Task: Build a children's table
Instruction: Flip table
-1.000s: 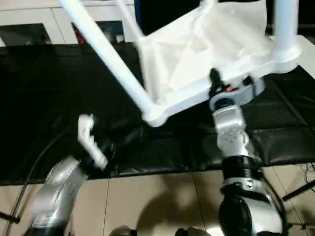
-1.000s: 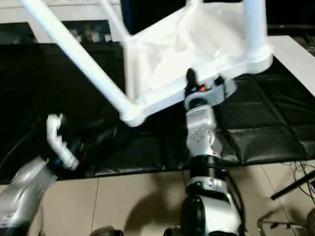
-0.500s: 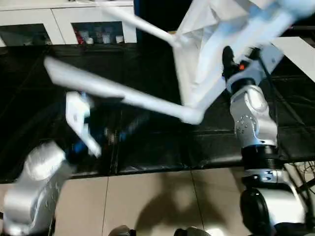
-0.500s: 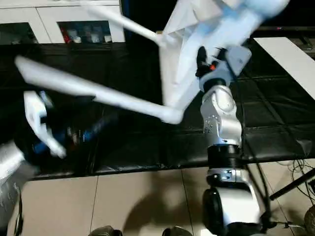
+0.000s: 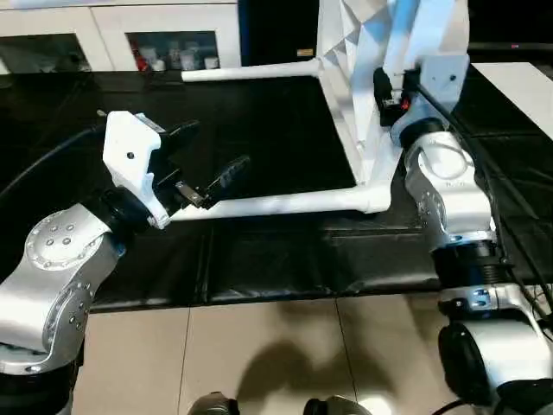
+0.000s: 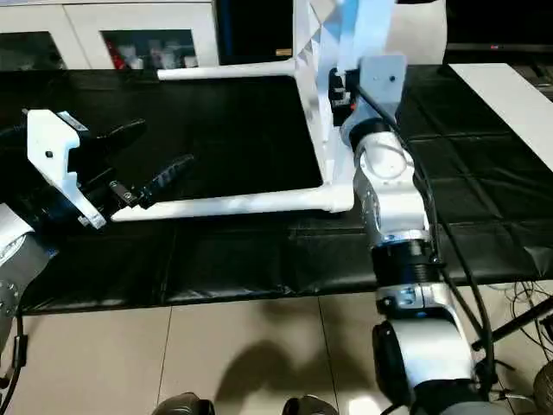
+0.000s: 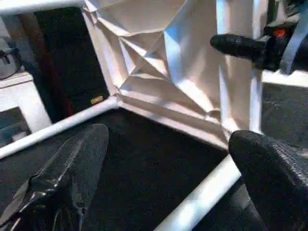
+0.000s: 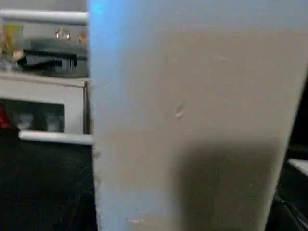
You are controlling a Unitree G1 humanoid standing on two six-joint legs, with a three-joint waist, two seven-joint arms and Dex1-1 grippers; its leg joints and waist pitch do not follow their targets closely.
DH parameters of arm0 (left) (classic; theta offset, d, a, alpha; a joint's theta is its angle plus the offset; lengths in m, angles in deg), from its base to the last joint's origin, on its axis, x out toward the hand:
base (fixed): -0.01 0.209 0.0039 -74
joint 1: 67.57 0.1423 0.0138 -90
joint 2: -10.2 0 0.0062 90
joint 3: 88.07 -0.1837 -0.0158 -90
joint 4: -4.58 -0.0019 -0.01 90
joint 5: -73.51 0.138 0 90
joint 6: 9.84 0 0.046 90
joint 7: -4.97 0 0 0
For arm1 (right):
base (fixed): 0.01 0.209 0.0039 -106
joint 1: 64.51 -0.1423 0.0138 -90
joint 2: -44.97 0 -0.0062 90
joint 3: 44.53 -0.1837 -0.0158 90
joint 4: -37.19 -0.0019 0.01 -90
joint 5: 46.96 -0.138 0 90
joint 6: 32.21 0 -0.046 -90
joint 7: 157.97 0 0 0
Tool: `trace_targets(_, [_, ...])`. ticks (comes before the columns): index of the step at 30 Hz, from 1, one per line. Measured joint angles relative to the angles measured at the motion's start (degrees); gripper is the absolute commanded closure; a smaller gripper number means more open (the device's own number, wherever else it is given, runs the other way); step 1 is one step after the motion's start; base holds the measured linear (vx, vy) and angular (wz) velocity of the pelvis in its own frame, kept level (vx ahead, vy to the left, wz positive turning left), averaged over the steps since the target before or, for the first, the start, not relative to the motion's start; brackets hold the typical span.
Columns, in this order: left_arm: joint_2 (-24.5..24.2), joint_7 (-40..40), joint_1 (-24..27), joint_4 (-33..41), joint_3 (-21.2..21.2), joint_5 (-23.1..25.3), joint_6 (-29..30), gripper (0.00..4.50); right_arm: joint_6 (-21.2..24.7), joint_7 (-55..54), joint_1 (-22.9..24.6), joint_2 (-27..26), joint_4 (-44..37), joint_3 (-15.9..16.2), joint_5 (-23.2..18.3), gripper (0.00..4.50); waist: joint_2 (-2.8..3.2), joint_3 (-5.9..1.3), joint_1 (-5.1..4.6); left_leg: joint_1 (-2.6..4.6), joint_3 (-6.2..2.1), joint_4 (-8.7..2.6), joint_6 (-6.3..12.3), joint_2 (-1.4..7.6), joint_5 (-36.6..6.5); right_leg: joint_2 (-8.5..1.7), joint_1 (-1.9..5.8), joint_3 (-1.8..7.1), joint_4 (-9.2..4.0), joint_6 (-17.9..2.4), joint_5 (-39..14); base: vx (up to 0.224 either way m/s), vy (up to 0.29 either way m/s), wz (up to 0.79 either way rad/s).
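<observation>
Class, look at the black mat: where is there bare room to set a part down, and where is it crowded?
Bare mat lies between the near leg and the tiled floor, and between the two legs, under the far leg. It is crowded where the left gripper straddles the near leg's tip, and by the tabletop.

Black padded mat (image 5: 285, 259) w/ tipped children's table (image 5: 363, 52) on it.

It looks like a robot test room or lab. A work surface (image 5: 259, 268) draped in black padded sheeting stands on a beige tiled floor (image 5: 259, 346), white glass-door cabinets (image 5: 164, 39) holding small items line the back wall, and loose cables (image 6: 527, 298) trail at the side.
</observation>
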Motion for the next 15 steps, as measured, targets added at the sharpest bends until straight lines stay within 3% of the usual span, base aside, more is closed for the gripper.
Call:
trace_targets(4, [-1.16,0.19,-1.89,0.65,0.12,0.12,1.15,0.0,1.66,2.84,-2.81,3.41,0.0,2.66,2.67,2.55,0.01,0.0,-0.25,-0.32,0.04,0.13,0.04,-0.04,0.04,-0.04,-0.45,0.09,0.21,0.02,0.08,0.0,0.0,0.0])
trace_targets(7, [-2.34,0.48,-3.8,1.12,0.13,-0.08,2.54,0.0,2.38,7.08,-8.82,8.29,0.74,5.87,6.38,2.55,0.02,0.01,-0.33,-0.68,0.03,0.39,0.01,-0.01,0.06,-0.04,-0.9,0.13,0.69,-0.08,0.01,0.0,0.0,0.0])
trace_targets(15, [-3.78,3.45,-10.07,1.29,2.44,2.1,2.06,0.0,2.14,13.68,-20.89,15.14,2.11,11.39,13.5,2.55,-0.04,0.0,0.01,-0.5,-0.01,0.53,-0.04,0.04,0.1,-0.03,-0.37,0.07,0.64,0.25,-0.22,0.0,0.0,0.0])
